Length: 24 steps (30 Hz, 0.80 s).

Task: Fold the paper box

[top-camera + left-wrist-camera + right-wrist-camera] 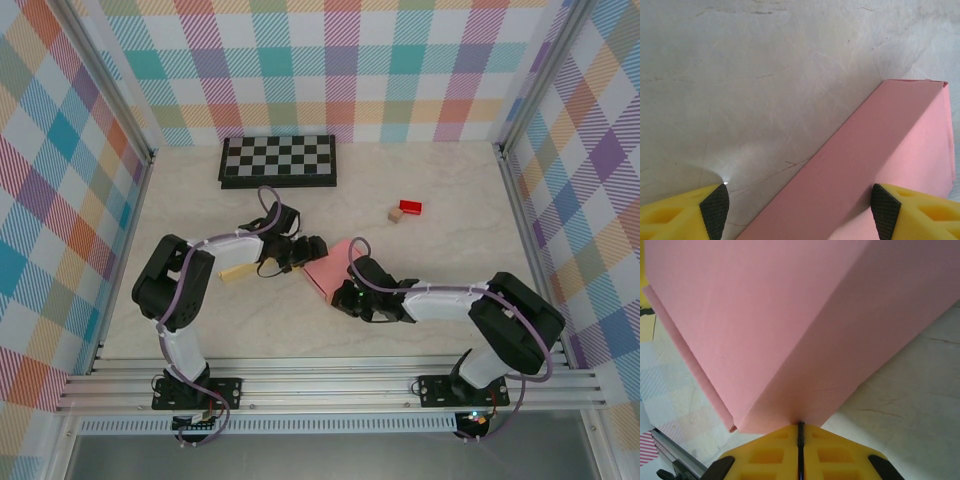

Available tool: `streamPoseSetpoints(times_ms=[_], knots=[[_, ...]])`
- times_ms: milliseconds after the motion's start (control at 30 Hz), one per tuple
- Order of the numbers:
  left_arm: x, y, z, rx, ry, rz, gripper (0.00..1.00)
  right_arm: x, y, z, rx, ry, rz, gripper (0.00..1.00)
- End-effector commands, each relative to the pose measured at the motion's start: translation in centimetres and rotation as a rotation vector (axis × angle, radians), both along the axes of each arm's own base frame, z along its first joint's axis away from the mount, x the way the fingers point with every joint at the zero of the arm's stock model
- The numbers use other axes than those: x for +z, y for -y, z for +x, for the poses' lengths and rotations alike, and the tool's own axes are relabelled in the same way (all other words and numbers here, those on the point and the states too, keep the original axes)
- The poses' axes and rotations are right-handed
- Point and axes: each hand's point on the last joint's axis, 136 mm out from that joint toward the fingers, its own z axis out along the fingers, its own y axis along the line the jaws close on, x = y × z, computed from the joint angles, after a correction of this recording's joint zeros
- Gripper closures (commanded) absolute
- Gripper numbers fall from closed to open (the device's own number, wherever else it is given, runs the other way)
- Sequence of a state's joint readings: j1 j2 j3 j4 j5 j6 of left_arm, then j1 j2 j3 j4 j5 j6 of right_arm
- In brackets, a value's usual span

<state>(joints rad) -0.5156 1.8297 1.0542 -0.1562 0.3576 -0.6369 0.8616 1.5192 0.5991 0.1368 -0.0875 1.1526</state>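
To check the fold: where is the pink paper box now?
In the top view, the pink paper box lies mid-table; the right gripper is shut on its near corner, the left gripper open at its left side.

Pink paper box (330, 272) — flattened, mid-table.

Pale table (450, 240) carries chessboard (278, 160), paper box (328, 272), red block (410, 207) (tan block (396, 214) beside)
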Motion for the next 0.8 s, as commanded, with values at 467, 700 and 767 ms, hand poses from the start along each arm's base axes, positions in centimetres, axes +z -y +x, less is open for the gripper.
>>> streamPoseSetpoints(times_ms=[467, 700, 767], knots=[[-3.5, 2.1, -8.6, 0.130, -0.163, 0.041, 0.26, 6.2, 0.8, 5.3, -0.264, 0.340, 0.245, 0.88], [-4.4, 2.9, -9.7, 0.159, -0.218, -0.002, 0.28, 8.2, -1.4, 5.3, -0.220, 0.330, 0.356, 0.86], [-3.9, 3.7, -9.4, 0.157, -0.212, -0.025, 0.28, 7.6, -2.2, 5.3, -0.210, 0.303, 0.396, 0.91]])
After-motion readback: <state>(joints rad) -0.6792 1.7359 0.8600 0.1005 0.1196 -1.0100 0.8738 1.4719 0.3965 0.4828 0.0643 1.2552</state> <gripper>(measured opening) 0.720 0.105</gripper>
